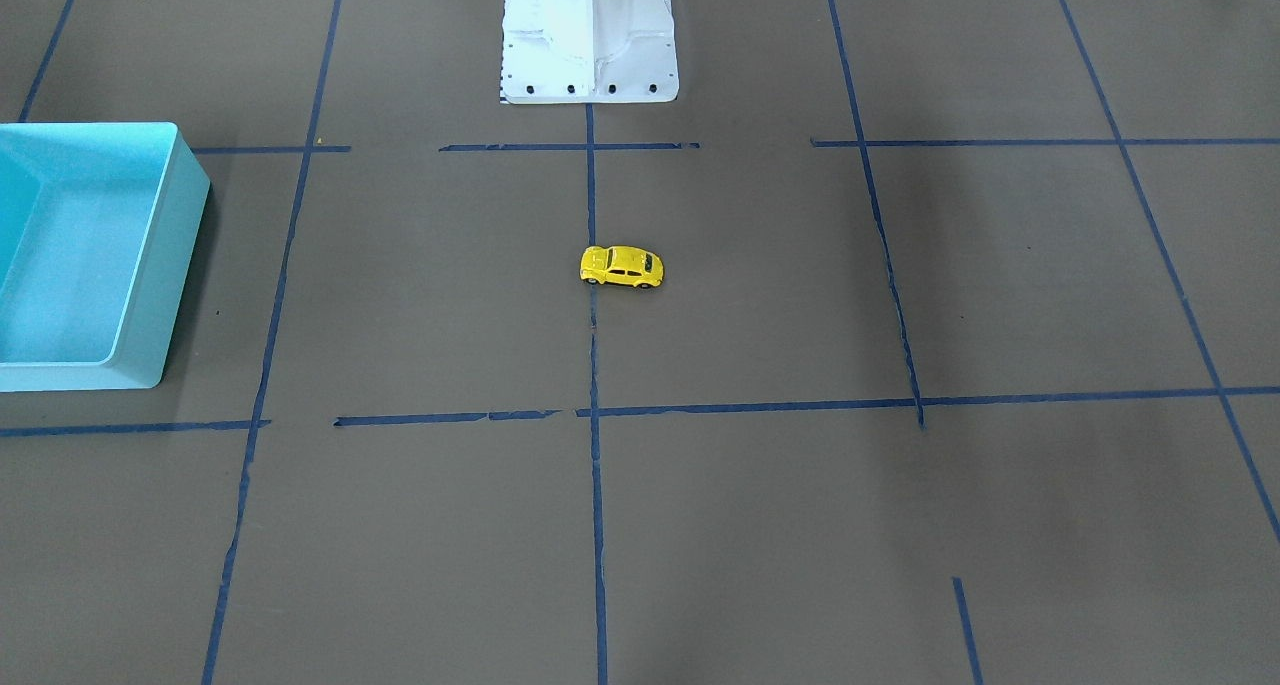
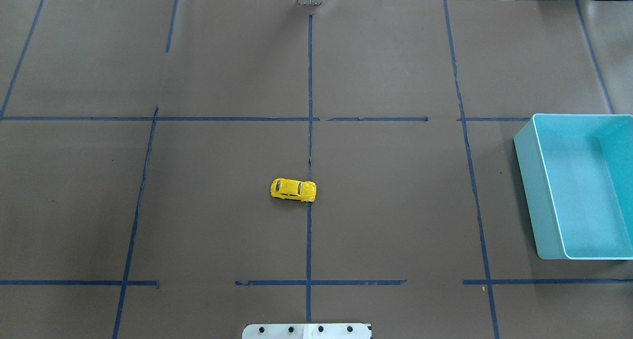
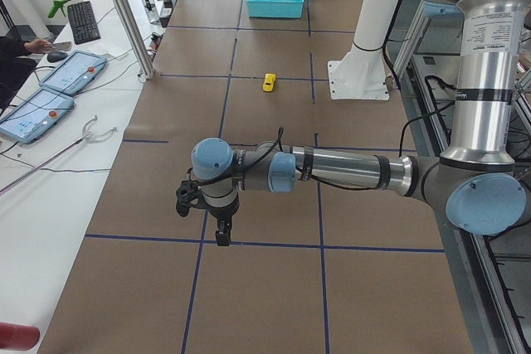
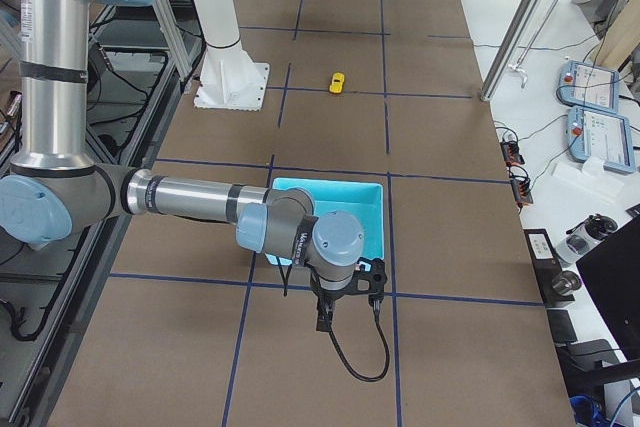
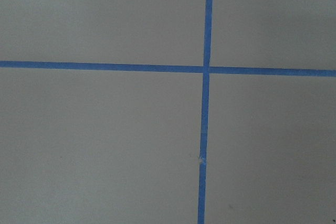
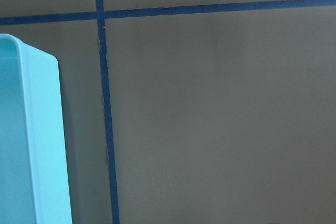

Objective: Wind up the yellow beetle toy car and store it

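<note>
The yellow beetle toy car (image 1: 621, 267) stands on its wheels at the table's middle, on a blue tape line; it also shows in the overhead view (image 2: 293, 190) and, small, in both side views (image 3: 269, 82) (image 4: 337, 82). My left gripper (image 3: 222, 234) hangs over the table's left end, far from the car. My right gripper (image 4: 325, 319) hangs beyond the turquoise bin (image 4: 370, 217), at the right end. Both grippers show only in side views, so I cannot tell whether they are open or shut. Neither wrist view shows the car.
The turquoise bin (image 2: 531, 190) is open-topped with nothing visible inside, near the table's right edge; its wall shows in the right wrist view (image 6: 31, 140). The white robot base (image 1: 590, 35) stands behind the car. Blue tape lines grid the brown table. Operator tablets lie beside the table.
</note>
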